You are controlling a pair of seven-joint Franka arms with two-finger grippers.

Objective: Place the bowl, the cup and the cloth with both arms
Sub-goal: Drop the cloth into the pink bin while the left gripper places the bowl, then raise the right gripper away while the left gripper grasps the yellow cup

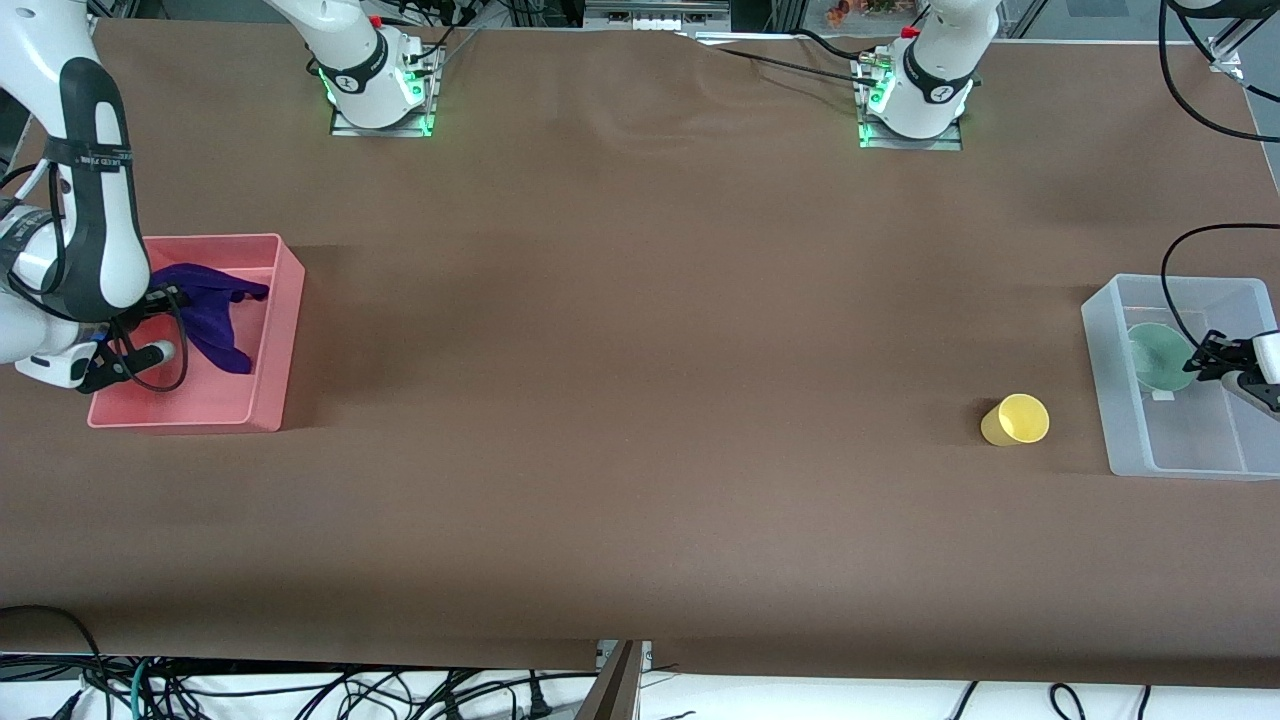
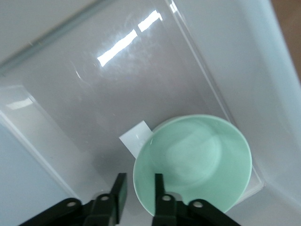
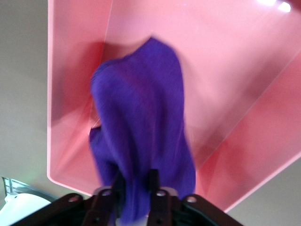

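Cloth (image 3: 141,127) hangs from our right gripper (image 3: 134,186), whose fingers are pinched on a fold of the purple fabric, over the pink bin (image 1: 270,330) at the right arm's end of the table; the free end already drapes down into the bin, so letting go looks like all that remains there. At the left arm's end, our left gripper (image 2: 137,186) is inside the clear bin (image 1: 1105,380), one finger within the bowl (image 2: 197,160) and one outside, open around its mint-green rim, though whether the bowl already rests on the bin floor we cannot tell. What the coming move turns on, we judge, is the cup (image 1: 1015,419): it lies on its side on the brown table (image 1: 640,400), just beside the clear bin and toward the middle of the table from it, its mouth facing the front camera. It is well apart from the pink bin, so our left arm is plainly the nearer one to fetch it.
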